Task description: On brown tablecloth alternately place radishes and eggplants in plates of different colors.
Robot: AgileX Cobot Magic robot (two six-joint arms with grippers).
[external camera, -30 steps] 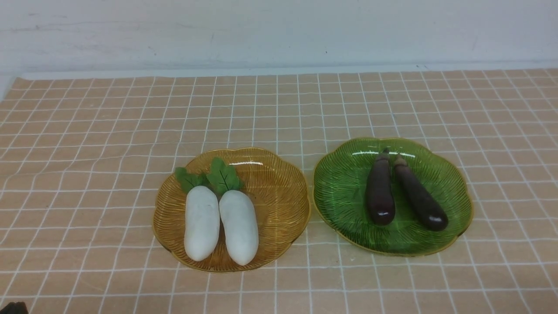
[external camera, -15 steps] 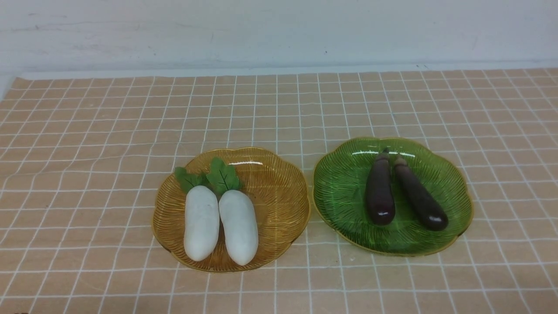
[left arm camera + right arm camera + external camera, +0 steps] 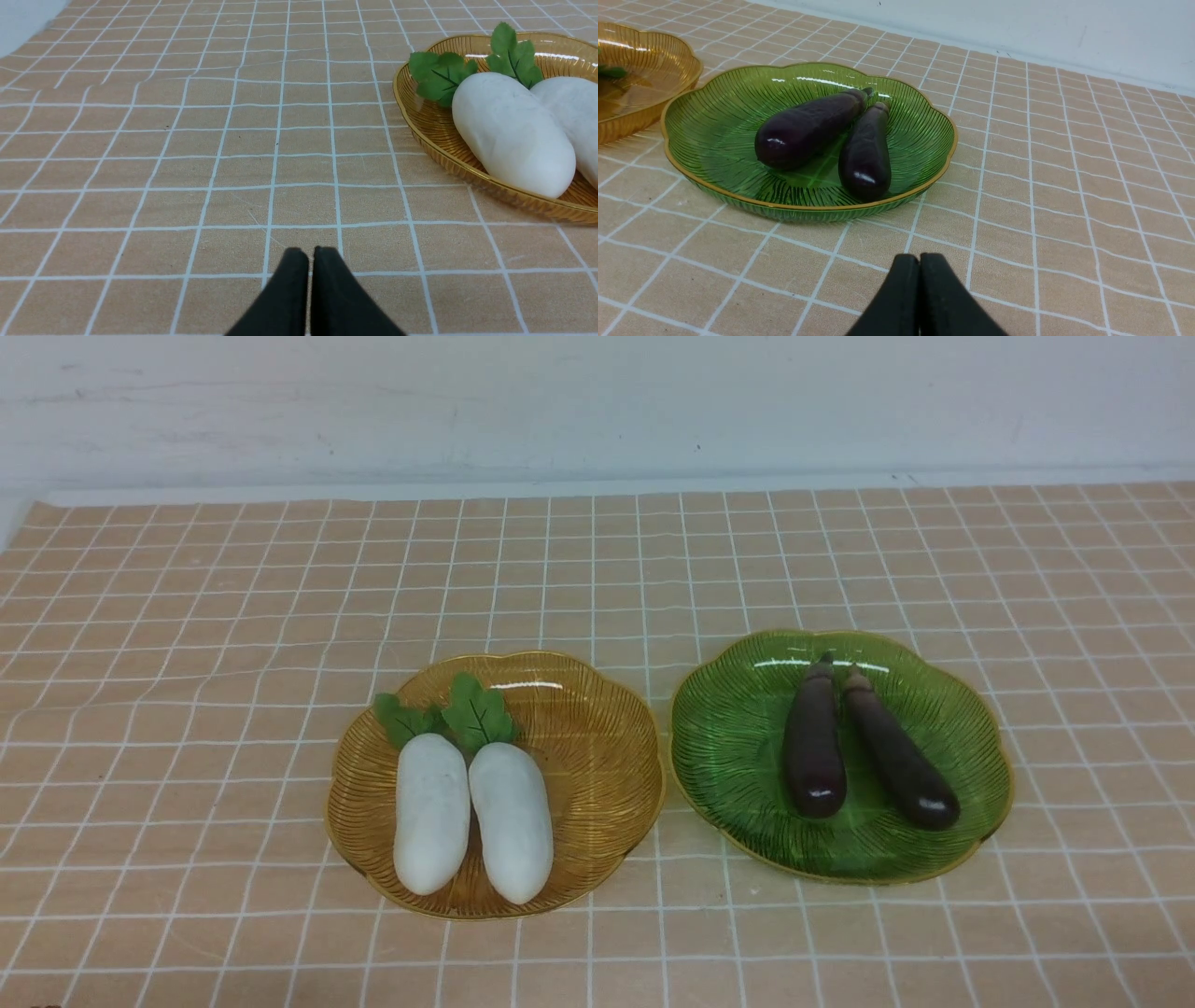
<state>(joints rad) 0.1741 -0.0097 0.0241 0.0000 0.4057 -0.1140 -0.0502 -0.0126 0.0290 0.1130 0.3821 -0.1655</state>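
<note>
Currently both radishes lie in the amber plate, both eggplants in the green plate beside it; likely light, slick, best gripped mid-body; left fingers and right fingers closed, empty.

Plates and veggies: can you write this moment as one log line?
amber plate: two radishes | green plate: two eggplants | left tool: shut, empty | right tool: shut, empty

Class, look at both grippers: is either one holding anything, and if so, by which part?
Nothing is held. The left gripper and right gripper are both shut on nothing above the brown tablecloth.
</note>
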